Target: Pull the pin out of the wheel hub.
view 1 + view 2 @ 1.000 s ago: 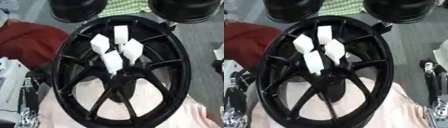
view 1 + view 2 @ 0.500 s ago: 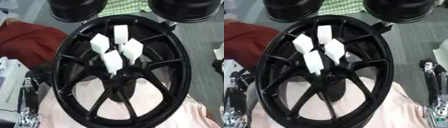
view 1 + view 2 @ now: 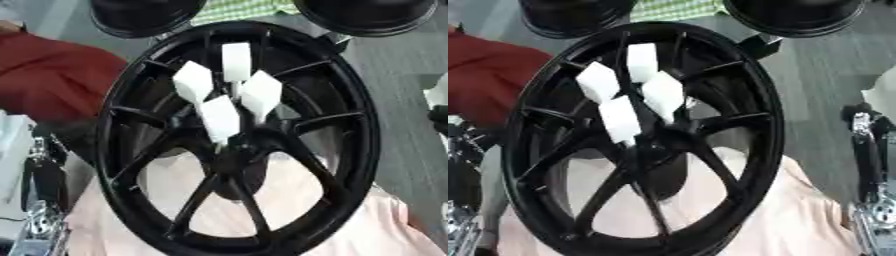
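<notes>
A black spoked wheel hub (image 3: 368, 125) stands tilted in the middle, on a pale pink cloth (image 3: 385, 231). Several pins with white block heads stick up from its centre (image 3: 229, 152); the nearest one (image 3: 220, 119) sits just above the centre, the others (image 3: 236, 61) fan out behind it. My left hand (image 3: 39, 192) rests at the lower left edge, fingers straight and upward, apart from the hub. At the lower right, my right hand (image 3: 869, 160) rests the same way, holding nothing. Neither hand touches a pin.
Two more black wheels (image 3: 144, 15) (image 3: 367, 12) stand at the far edge with a green checked cloth (image 3: 245, 7) between them. A red cloth (image 3: 52, 80) lies at the left, and a white object (image 3: 10, 145) is beside my left hand. Grey floor shows at the right.
</notes>
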Action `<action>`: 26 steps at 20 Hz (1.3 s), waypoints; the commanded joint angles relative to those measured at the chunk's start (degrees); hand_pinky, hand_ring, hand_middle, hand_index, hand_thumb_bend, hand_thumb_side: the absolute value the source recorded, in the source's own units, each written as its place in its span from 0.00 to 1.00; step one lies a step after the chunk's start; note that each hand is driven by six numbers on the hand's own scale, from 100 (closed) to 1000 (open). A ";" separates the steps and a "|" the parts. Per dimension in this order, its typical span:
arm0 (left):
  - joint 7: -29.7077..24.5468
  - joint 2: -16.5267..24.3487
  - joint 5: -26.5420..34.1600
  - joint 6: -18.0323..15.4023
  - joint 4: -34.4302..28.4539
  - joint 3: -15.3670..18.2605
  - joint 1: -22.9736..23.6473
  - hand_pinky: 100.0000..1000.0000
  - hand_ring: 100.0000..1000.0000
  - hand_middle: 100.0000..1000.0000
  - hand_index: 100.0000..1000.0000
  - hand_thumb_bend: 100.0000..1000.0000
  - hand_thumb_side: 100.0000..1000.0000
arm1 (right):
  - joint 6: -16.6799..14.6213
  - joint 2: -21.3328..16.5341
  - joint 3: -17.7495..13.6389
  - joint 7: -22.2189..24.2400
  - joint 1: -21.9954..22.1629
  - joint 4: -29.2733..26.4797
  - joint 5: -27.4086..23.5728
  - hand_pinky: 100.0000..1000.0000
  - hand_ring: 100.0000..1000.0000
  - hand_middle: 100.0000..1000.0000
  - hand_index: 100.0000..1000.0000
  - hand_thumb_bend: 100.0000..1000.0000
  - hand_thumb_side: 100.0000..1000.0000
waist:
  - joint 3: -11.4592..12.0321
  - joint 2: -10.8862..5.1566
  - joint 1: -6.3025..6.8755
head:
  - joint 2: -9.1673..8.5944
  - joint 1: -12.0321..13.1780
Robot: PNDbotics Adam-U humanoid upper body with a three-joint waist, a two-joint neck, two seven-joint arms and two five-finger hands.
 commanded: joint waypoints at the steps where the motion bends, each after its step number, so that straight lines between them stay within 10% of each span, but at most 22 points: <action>1: 0.99 4.88 1.41 0.52 -4.53 -0.17 -1.12 0.84 0.69 0.63 0.90 0.09 1.00 | -0.88 -4.60 0.50 -1.19 1.17 -4.70 0.14 0.84 0.74 0.60 0.64 0.00 0.71 | -0.15 -0.88 -0.17 | 0.22 -0.17; 8: 3.03 12.98 6.66 6.04 -12.39 -0.18 -2.23 0.85 0.71 0.66 0.92 0.08 0.97 | 1.25 -13.95 1.80 -3.61 5.04 -13.43 -3.68 0.85 0.75 0.61 0.64 0.00 0.68 | -1.06 -0.69 -0.34 | 1.13 -0.25; 26: 5.64 27.83 12.59 14.30 -22.49 -0.23 -9.59 0.85 0.74 0.69 0.93 0.04 0.88 | -7.36 -38.31 -0.06 1.07 5.36 -14.14 -9.41 0.83 0.75 0.61 0.66 0.00 0.47 | -1.90 -0.39 -0.54 | 2.34 -0.50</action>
